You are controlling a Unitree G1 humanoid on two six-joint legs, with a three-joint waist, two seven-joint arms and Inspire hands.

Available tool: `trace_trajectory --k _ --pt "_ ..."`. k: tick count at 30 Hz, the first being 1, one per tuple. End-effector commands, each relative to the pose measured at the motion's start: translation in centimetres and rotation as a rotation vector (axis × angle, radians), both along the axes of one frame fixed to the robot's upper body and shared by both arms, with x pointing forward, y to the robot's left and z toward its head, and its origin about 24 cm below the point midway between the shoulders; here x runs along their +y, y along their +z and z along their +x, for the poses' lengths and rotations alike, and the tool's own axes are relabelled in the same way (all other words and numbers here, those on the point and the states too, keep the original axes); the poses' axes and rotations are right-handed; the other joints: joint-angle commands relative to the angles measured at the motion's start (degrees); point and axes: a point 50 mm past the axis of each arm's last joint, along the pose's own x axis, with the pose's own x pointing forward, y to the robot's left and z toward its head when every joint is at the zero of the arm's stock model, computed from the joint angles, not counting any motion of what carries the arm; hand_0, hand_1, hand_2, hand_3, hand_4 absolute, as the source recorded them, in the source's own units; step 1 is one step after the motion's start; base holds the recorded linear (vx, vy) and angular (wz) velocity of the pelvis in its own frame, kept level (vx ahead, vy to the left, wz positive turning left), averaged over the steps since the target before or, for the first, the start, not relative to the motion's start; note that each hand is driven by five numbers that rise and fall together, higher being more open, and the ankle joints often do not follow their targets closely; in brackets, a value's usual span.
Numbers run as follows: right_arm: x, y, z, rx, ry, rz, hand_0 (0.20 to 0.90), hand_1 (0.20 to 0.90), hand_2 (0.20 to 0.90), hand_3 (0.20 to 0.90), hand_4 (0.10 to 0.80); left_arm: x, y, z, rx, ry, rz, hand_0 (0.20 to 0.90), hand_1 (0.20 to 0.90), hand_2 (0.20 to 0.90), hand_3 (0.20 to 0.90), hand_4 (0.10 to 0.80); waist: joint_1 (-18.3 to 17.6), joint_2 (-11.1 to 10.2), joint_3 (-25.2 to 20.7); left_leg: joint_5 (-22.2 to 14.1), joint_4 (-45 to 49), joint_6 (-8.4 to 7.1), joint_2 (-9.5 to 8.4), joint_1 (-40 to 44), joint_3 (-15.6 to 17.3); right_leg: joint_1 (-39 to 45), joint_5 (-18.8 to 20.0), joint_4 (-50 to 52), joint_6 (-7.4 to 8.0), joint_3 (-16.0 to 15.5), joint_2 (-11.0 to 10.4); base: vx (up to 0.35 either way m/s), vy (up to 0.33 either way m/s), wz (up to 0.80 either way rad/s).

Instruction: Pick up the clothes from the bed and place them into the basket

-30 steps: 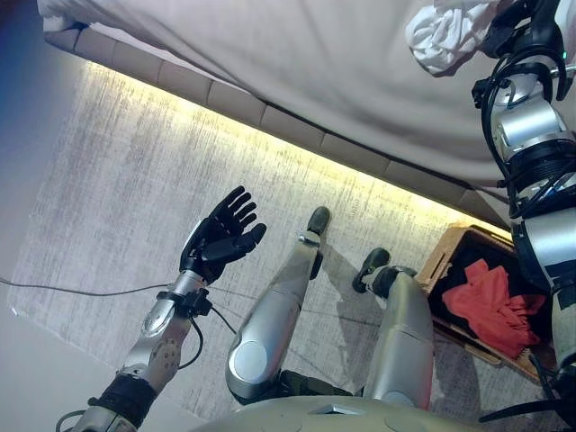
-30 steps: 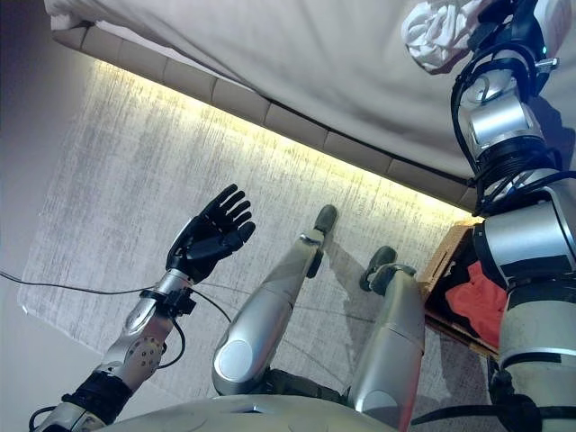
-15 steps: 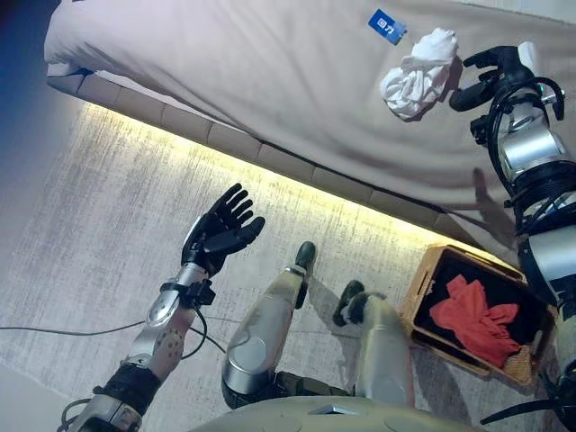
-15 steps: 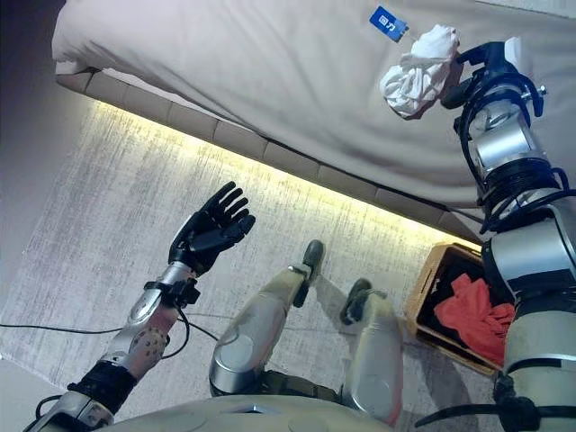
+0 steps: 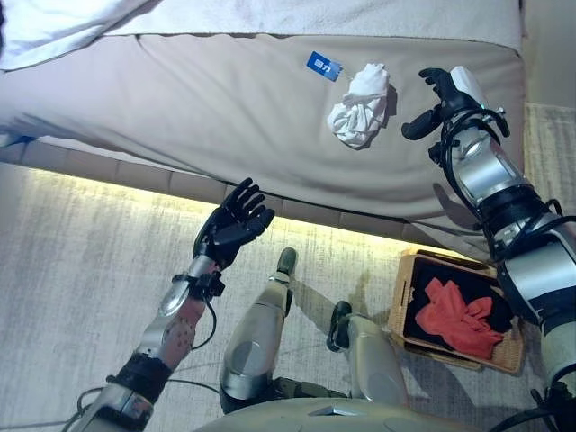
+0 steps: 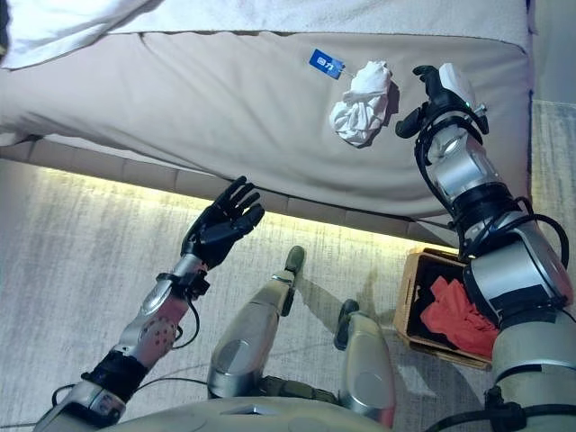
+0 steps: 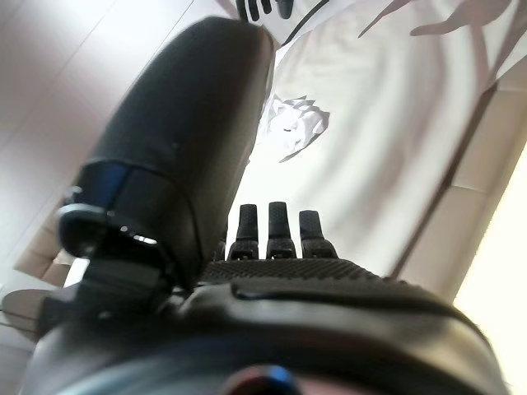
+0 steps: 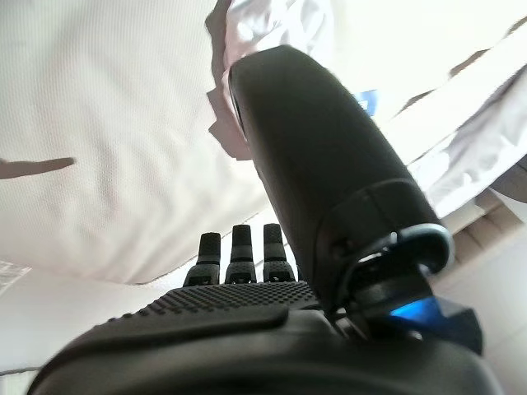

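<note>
Farther now, right hand (image 5: pixel 443 97) fingers spread beside white garment (image 5: pixel 359 108).

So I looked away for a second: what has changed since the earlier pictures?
Mostly the camera tilted up, bringing more bed into view. The right hand has opened beside the crumpled white garment on the beige bed, not touching it. Unchanged: left hand open and idle, red cloth in the wicker basket.

Bare bed (image 5: pixel 225 99) surrounds the white garment (image 5: pixel 358 106), a blue tag (image 5: pixel 323 65) just beside it.
</note>
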Motion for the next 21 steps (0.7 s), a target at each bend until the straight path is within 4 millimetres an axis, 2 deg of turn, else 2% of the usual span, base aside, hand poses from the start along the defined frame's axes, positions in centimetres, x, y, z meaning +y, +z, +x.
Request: trace_trajectory --k 1,2,4,6,7,8,12,16,21 --pt "0.2 5.4 -0.1 -0.198 0.034 -0.099 0.9 0.9 0.9 0.9 0.8 0.0 2.0 -0.4 -0.142 0.054 -0.06 0.9 0.9 0.9 0.9 0.8 1.5 1.4 -2.3 -6.8 0.5 0.64 1.73 3.2 -1.5 -2.4 9.3 4.2 -0.31 -5.7 2.3 0.083 0.118 -0.17" --pt "0.6 6.3 0.1 -0.214 0.029 -0.097 0.9 0.9 0.9 0.9 0.8 0.0 2.0 -0.3 -0.141 0.065 -0.067 0.9 0.9 0.9 0.9 0.8 1.4 2.0 -1.8 -6.9 0.3 0.41 1.93 3.2 -1.2 -3.7 9.2 1.2 -0.49 -5.9 2.4 0.053 0.028 -0.2" --pt "1.2 7.5 0.3 -0.241 0.028 -0.094 0.9 0.9 0.9 0.9 0.8 0.2 2.3 0.1 -0.148 0.085 -0.078 0.9 0.9 0.9 0.9 0.8 1.0 2.1 -0.9 -7.4 0.0 0.34 1.73 2.8 -1.1 -5.0 11.6 -7.7 0.0 -5.7 2.0 0.004 -0.071 -0.26" --pt "2.3 8.8 0.5 -0.277 0.05 -0.104 0.9 0.9 0.9 0.9 0.8 0.5 2.9 0.3 -0.173 0.108 -0.091 0.9 0.9 0.9 0.9 0.8 -0.5 1.3 -0.2 -9.4 -0.3 0.87 1.09 1.8 -0.7 -7.4 20.2 -21.6 2.5 -1.7 0.5 0.055 -0.199 -0.16" --pt "2.2 9.0 0.4 -0.29 0.046 -0.094 0.9 0.9 0.9 0.9 0.8 0.7 3.1 0.5 -0.18 0.099 -0.083 0.9 0.9 0.9 0.9 0.8 -1.4 1.4 -0.2 -9.7 -0.3 1.11 1.22 1.3 -1.5 -7.5 20.1 -22.3 2.86 1.9 1.5 0.16 -0.251 -0.01" --pt "1.9 8.7 0.3 -0.285 0.046 -0.092 0.9 0.9 0.9 0.9 0.8 0.9 2.8 0.3 -0.174 0.099 -0.081 0.9 0.9 0.9 0.9 0.8 -1.8 1.3 -0.2 -9.6 0.3 1.14 1.24 0.9 -2.3 -7.1 19.2 -21.4 2.69 2.5 1.9 0.174 -0.229 0.17" --pt "1.7 8.8 0.0 -0.281 0.05 -0.085 0.9 0.9 0.9 0.9 0.8 0.8 2.7 -0.1 -0.179 0.083 -0.097 0.9 0.9 0.9 0.9 0.8 -1.1 0.5 -0.2 -9.5 2.0 0.22 1.17 -0.9 -2.0 -6.1 19.0 -22.6 2.51 -1.2 1.2 0.119 -0.149 0.49" --pt "1.3 10.1 -0.1 -0.284 -0.005 -0.104 0.9 0.9 0.9 0.9 0.8 -0.1 3.0 -0.3 -0.203 0.03 -0.079 0.9 0.9 0.9 0.9 0.8 0.1 1.0 -0.2 -8.7 2.0 -0.36 1.19 -2.9 -2.9 -7.3 17.9 -21.5 1.68 -3.0 1.5 0.064 -0.093 0.21" --pt "0.5 11.1 -0.1 -0.265 -0.083 -0.14 0.9 0.9 0.9 0.9 0.8 -0.2 3.8 -0.6 -0.226 -0.004 -0.079 0.9 0.9 0.9 0.9 0.8 1.4 1.8 -0.2 -9.1 3.8 -0.52 1.32 -6.5 -3.4 -11.1 15.6 -17.2 0.61 -4.9 1.4 0.072 -0.065 0.2"
